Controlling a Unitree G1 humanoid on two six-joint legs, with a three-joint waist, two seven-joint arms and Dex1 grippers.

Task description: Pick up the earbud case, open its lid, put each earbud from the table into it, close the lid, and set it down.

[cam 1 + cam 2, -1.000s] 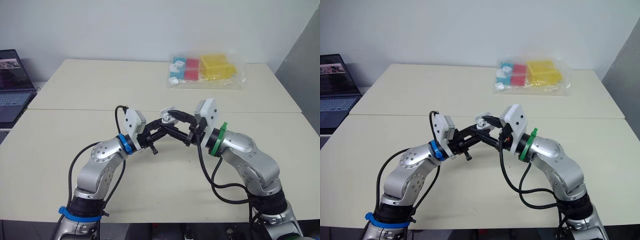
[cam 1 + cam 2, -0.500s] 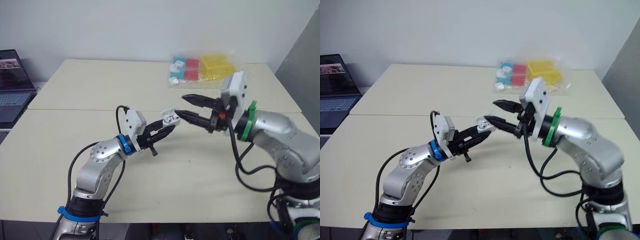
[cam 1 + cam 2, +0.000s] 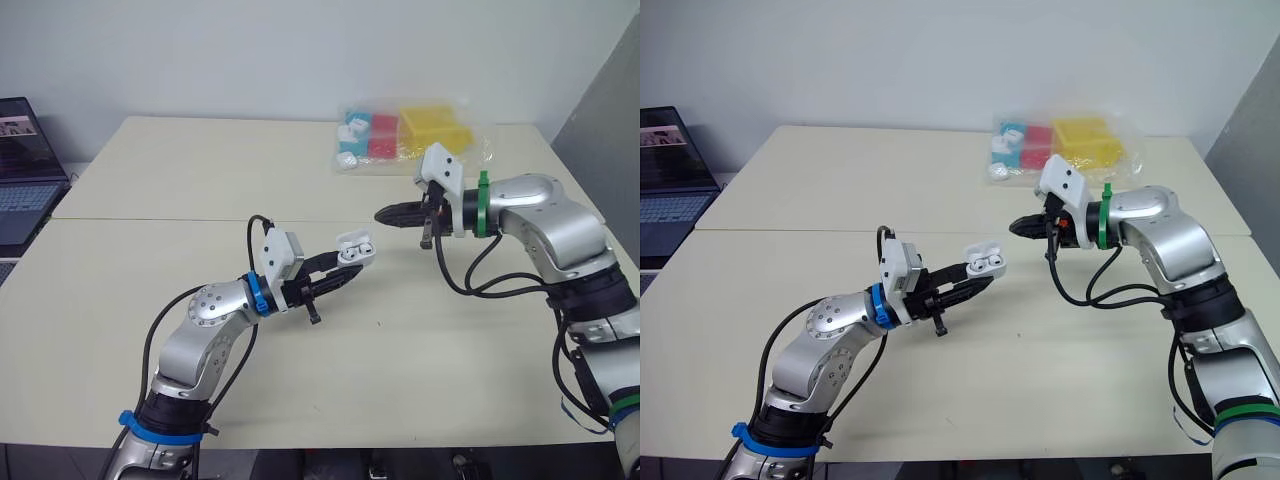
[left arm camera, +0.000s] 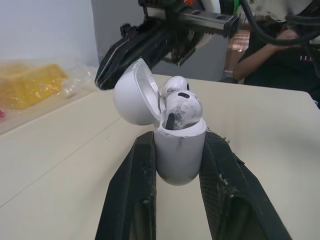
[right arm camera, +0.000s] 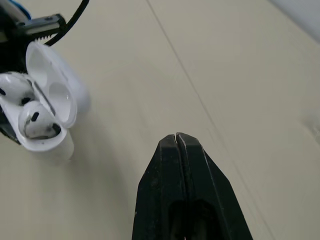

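My left gripper (image 3: 345, 272) is shut on the white earbud case (image 3: 352, 249) and holds it above the middle of the table. The case's lid (image 4: 131, 92) stands open, and two white earbuds (image 4: 181, 102) sit inside it. The case also shows in the right wrist view (image 5: 46, 116), lid up, with both earbuds in place. My right gripper (image 3: 384, 215) is shut with nothing in it. It hovers to the right of the case and a little farther back, apart from it, pointing toward it.
A clear plastic bag (image 3: 410, 140) with yellow, red and blue items lies at the table's far edge, a little right of centre. A laptop (image 3: 28, 165) stands off the left edge. A seam (image 3: 150, 219) runs across the table (image 3: 380, 350).
My right gripper has drawn back from the case to the right and closed. The left gripper has kept its hold and shifted the case slightly right.
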